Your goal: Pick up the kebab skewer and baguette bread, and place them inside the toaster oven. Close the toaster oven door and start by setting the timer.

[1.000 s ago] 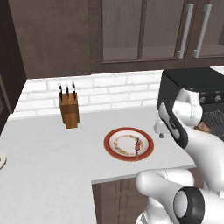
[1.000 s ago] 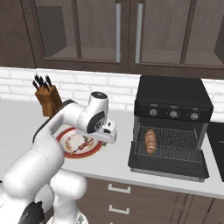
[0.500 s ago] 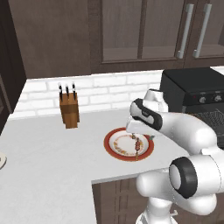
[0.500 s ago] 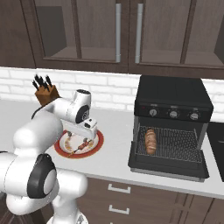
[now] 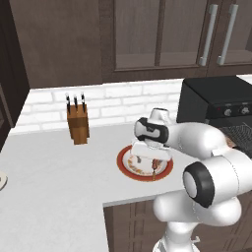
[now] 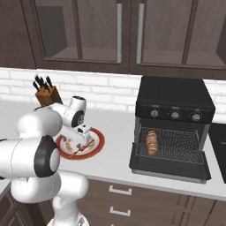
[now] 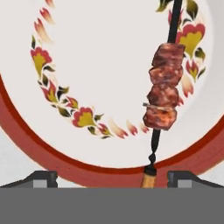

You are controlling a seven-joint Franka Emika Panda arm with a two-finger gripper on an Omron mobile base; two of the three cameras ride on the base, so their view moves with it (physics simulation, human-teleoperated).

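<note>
Skewer (image 7: 163,89) on plate (image 7: 26,131), handle between wide jaws, untouched.

- No text, label, brand, number or sign can be read anywhere; the plate (image 7: 65,144) carries only a painted flower pattern and a red rim; the toaster oven (image 6: 173,126) knobs have marks too small to make out

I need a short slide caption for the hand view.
Open tool hovers over the kebab skewer lying on the red-rimmed floral plate.
</note>
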